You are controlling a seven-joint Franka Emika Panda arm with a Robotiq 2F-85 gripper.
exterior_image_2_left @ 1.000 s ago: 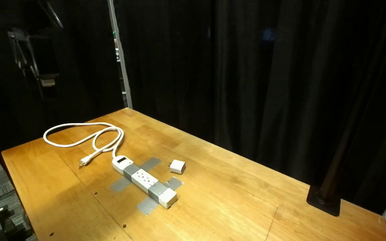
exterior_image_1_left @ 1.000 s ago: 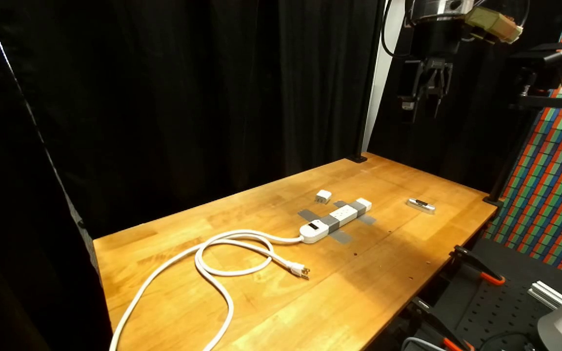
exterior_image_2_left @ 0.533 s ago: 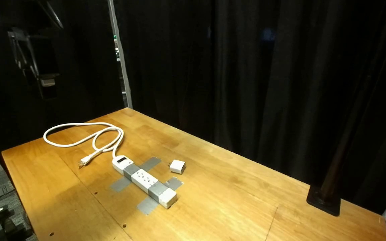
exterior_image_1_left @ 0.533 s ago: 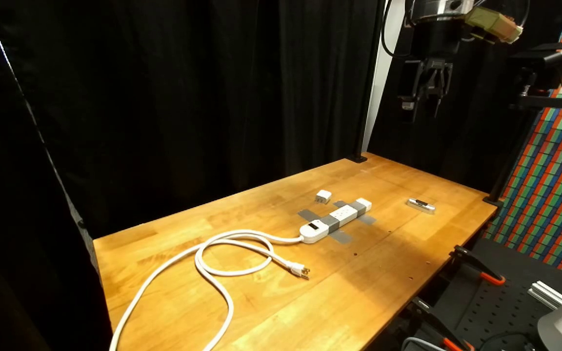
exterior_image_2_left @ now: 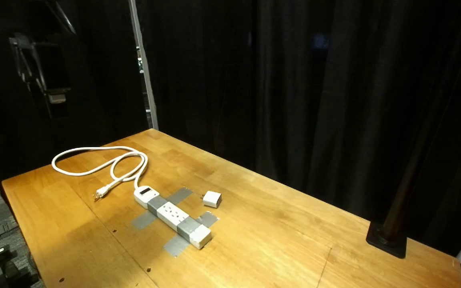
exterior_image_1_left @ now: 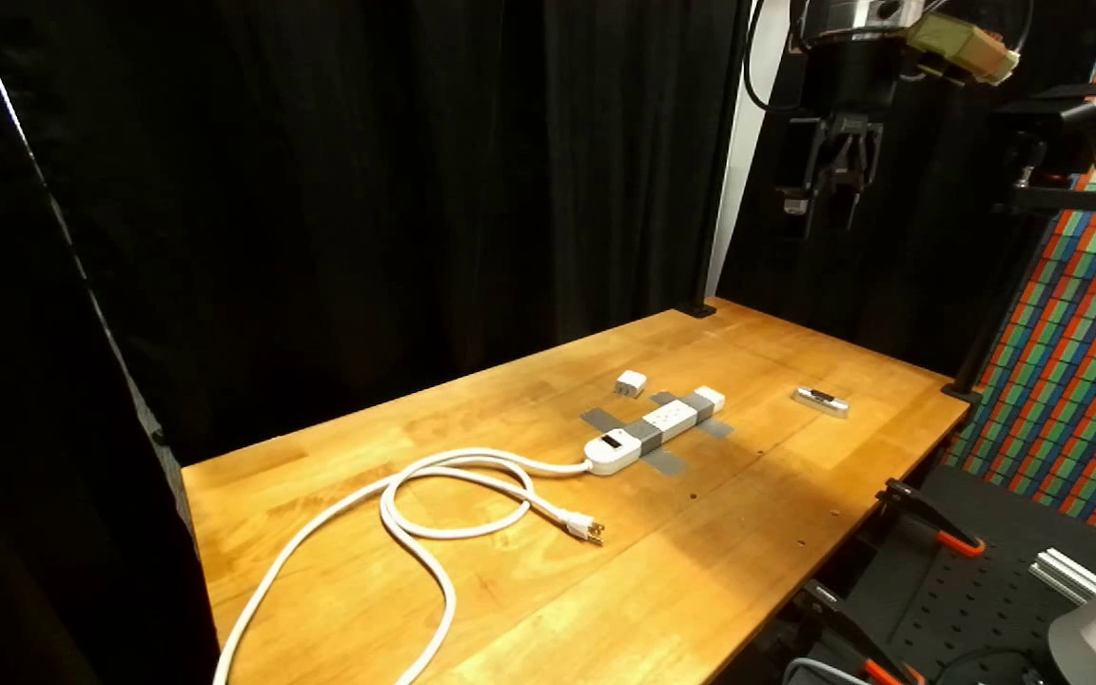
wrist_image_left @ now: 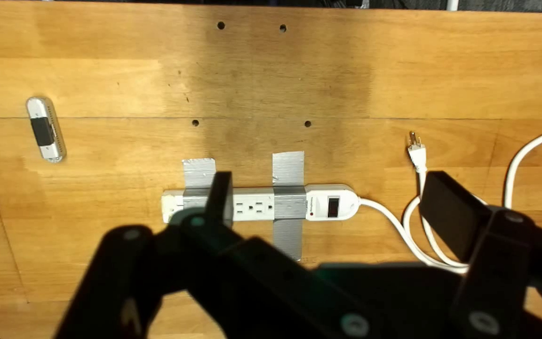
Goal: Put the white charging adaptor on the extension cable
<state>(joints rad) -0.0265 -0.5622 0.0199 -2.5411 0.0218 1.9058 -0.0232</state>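
Observation:
The white charging adaptor (exterior_image_1_left: 631, 383) lies on the wooden table beside the extension cable, prongs pointing sideways. It also shows in an exterior view (exterior_image_2_left: 212, 199); it does not show in the wrist view. The extension cable is a white power strip (exterior_image_1_left: 672, 417) held down by grey tape, also in an exterior view (exterior_image_2_left: 172, 215) and in the wrist view (wrist_image_left: 254, 204). Its sockets face up, and its white cord (exterior_image_1_left: 481, 454) loops across the table. My gripper (wrist_image_left: 333, 195) is wide open and empty, high above the table, as an exterior view shows (exterior_image_1_left: 824, 214).
A small silver bar with a dark middle (exterior_image_1_left: 822, 401) lies on the table, also in the wrist view (wrist_image_left: 45, 129). Clamps with orange handles (exterior_image_1_left: 938, 523) hold the table edge. A black post base (exterior_image_2_left: 386, 240) stands at the table's edge. Dark curtains (exterior_image_1_left: 367, 190) hang behind.

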